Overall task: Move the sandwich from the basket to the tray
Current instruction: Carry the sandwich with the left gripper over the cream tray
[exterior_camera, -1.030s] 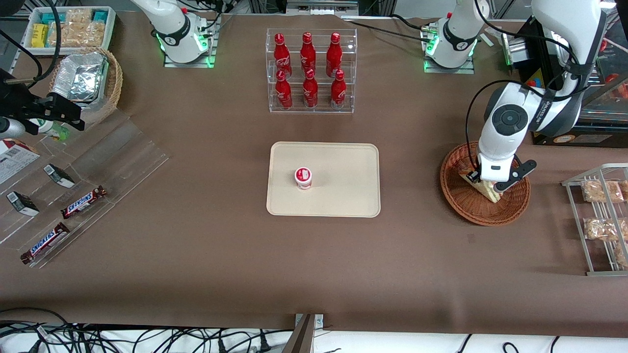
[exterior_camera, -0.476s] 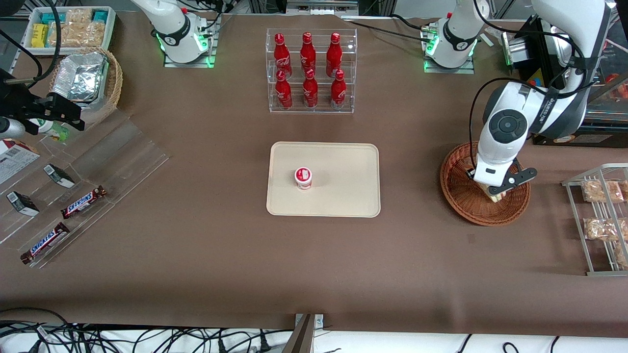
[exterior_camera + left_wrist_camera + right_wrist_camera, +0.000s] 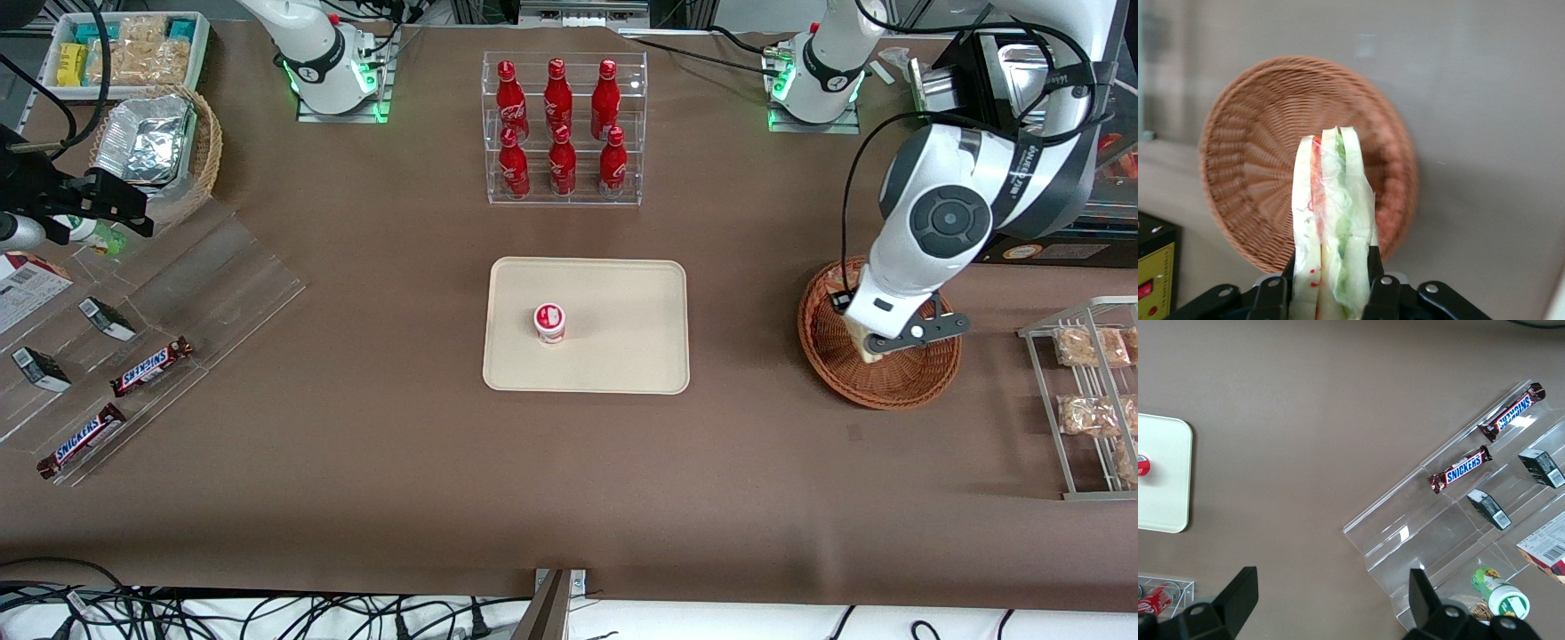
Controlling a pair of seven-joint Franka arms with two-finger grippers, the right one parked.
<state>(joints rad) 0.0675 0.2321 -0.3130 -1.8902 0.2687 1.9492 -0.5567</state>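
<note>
My left gripper (image 3: 867, 348) is shut on the wrapped sandwich (image 3: 1331, 220) and holds it lifted above the reddish-brown wicker basket (image 3: 920, 378). In the left wrist view the black fingers (image 3: 1373, 267) press both bread faces, and the basket (image 3: 1258, 133) lies empty below. In the front view only a pale corner of the sandwich (image 3: 864, 347) shows under the arm. The cream tray (image 3: 622, 356) lies mid-table, toward the parked arm's end from the basket, with a small red-and-white cup (image 3: 549, 322) standing on it.
A clear rack of red bottles (image 3: 562, 129) stands farther from the front camera than the tray. A wire rack of bagged snacks (image 3: 1089, 391) sits beside the basket at the working arm's end. A clear stand with Snickers bars (image 3: 151, 364) lies toward the parked arm's end.
The gripper has risen from the basket with the sandwich in it and shifted a little toward the tray. The arm's wrist has lifted and tilted.
</note>
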